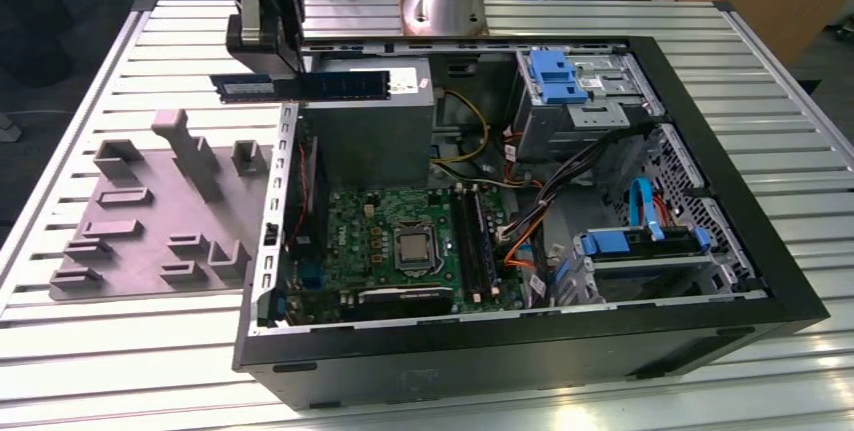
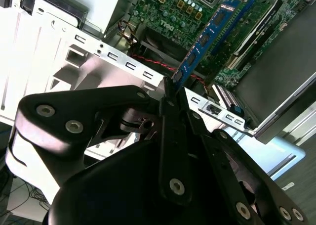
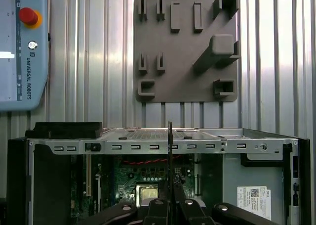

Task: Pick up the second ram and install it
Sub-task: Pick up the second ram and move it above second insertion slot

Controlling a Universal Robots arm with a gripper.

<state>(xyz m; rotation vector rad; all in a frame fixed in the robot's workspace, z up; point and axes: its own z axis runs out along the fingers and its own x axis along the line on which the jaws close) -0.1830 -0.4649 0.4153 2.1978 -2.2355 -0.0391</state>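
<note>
The second ram (image 1: 327,85) is a long dark blue stick with black chips. It hangs level in the air above the far corner of the open computer case (image 1: 534,346), on the exterior view's left. My gripper (image 1: 271,71) is shut on it near its middle. In the second wrist view the ram (image 2: 210,34) sticks out from the gripper (image 2: 170,90) over the green motherboard (image 2: 170,10). The first wrist view has the ram (image 3: 170,156) edge-on as a thin dark line rising from the gripper (image 3: 170,203). The black memory slots (image 1: 474,241) lie well below, beside the silver square chip (image 1: 412,248).
A grey holder plate (image 1: 147,211) with raised blocks lies on the ribbed table beside the case; it is also in the first wrist view (image 3: 185,47). Inside the case are blue drive cages (image 1: 567,76), cables and a metal power supply box (image 1: 367,136). A control pendant (image 3: 22,47) lies on the table.
</note>
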